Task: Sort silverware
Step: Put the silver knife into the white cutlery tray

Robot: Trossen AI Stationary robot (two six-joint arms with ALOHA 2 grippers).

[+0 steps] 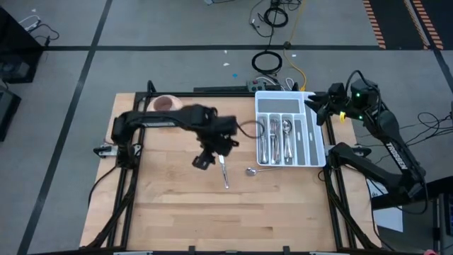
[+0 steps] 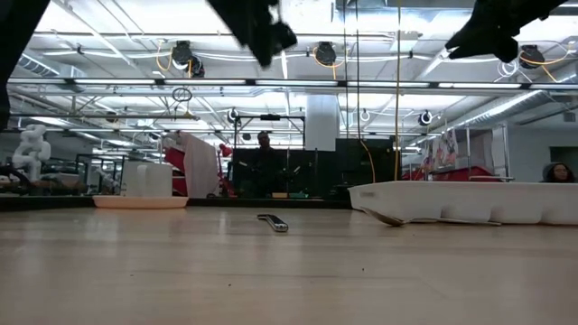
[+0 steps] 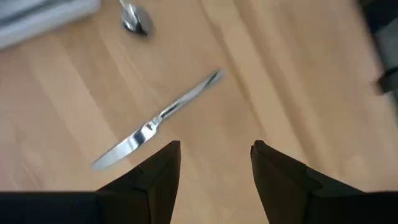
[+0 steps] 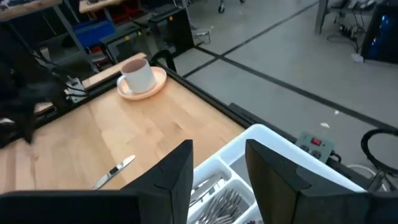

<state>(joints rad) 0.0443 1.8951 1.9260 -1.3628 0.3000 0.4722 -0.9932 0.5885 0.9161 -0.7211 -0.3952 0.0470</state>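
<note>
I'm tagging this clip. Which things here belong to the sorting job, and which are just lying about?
Job:
knife loose on the table
spoon beside the tray
silverware already in the tray
tray
left gripper, jaws open above the knife

Lying about:
cup on its saucer
cables on the floor

table: light wooden top [image 1: 170, 205], black frame | tray: white divided tray [image 1: 315, 145] at the table's right edge, long compartments | cup: white cup [image 4: 138, 76] upright on its saucer [image 4: 158, 84] at a far table corner | floor: grey, black tape lines, coiled cables [image 1: 267, 61] beyond the table | room: person [image 2: 263, 144] standing in the background
</note>
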